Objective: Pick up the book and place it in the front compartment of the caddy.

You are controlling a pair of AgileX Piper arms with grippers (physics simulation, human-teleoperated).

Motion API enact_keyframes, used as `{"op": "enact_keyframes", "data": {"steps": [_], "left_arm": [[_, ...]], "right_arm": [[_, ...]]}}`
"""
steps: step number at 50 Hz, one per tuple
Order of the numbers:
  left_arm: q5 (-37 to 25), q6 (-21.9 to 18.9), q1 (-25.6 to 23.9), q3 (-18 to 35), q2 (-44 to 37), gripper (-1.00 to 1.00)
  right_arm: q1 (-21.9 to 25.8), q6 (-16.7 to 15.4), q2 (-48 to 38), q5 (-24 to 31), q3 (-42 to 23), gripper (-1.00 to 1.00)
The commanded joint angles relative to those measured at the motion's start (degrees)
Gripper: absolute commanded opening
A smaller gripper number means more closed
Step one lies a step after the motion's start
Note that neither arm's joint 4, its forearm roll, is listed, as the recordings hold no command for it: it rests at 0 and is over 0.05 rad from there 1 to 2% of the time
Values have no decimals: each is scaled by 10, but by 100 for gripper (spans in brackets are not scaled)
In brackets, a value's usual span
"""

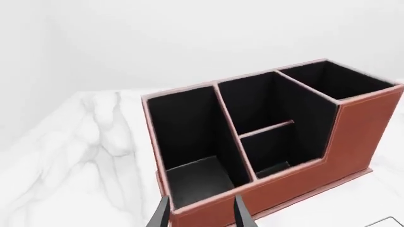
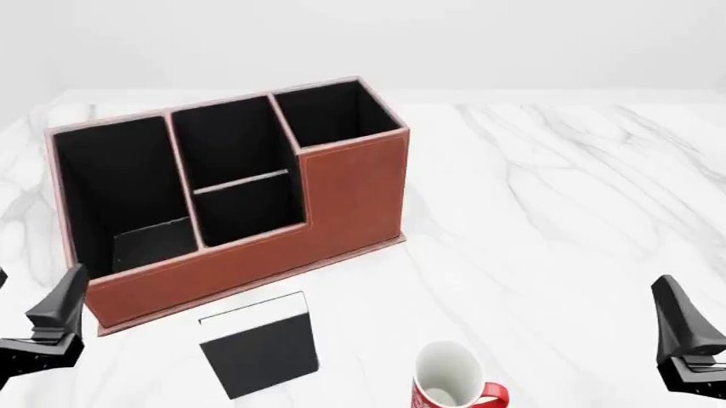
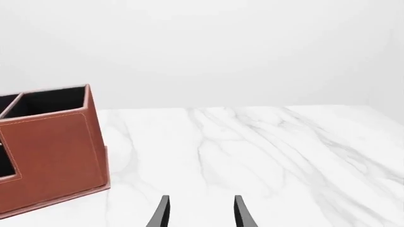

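black book (image 2: 260, 346) between end effectors

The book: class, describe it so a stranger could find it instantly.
Start at the big reddish-brown caddy on the marble table. Just before its low front wall lies the book, flat. Unlike the white-and-red mug beside it, it is thin, rectangular and black-covered with a white page edge.

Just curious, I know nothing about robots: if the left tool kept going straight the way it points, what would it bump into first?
Probably the caddy: the left tool, open, points at its low front wall.
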State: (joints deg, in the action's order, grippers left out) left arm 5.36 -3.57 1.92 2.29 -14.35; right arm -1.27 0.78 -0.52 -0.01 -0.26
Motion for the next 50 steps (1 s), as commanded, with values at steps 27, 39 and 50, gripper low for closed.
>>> {"op": "enact_keyframes", "data": {"steps": [27,39,50], "left_arm": [[-71,-777,16,-23,143,100],[-187,-822,-30,-23,143,100],[-281,-854,-25,-22,143,100]], "right_arm": [[3,0,-3,-2,0,100],[3,0,-3,-2,0,100],[3,0,-3,-2,0,100]]}}
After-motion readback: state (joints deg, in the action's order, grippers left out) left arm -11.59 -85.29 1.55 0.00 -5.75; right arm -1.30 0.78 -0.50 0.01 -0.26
